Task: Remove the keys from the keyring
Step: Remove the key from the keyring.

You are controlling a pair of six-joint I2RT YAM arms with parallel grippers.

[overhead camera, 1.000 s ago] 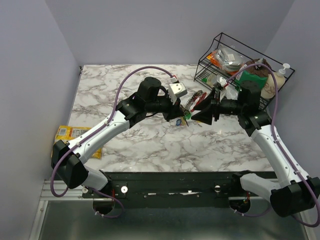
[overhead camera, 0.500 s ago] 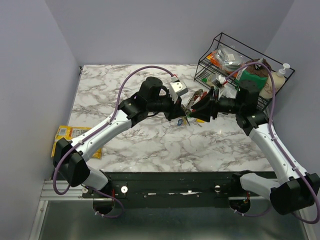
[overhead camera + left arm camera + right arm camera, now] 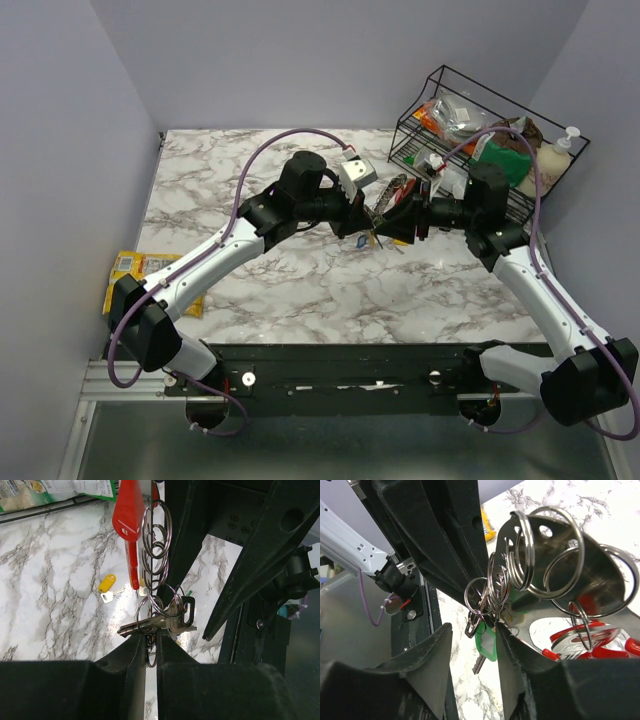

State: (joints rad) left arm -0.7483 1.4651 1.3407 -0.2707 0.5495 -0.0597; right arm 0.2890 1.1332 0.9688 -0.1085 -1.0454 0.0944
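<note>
Extraction of a key is judged the step in hand. From above, both arms are seen reaching inward over the tabletop (image 3: 300, 290), left tool (image 3: 362, 228) and right tool (image 3: 383, 225) almost meeting at the keyring (image 3: 393, 190), held aloft. At the left wrist, the left tool (image 3: 150, 662) is shown nearly closed, pinched on a keyring loop; keys (image 3: 162, 624) hang there, and one yellow-tagged key (image 3: 107, 584) lies on the tabletop. At the right wrist, the right tool (image 3: 472, 650) is shown partly open, flanking a green-tagged key (image 3: 486, 641); contact cannot be told. A firm pinch and a slide off the ring are called for next
</note>
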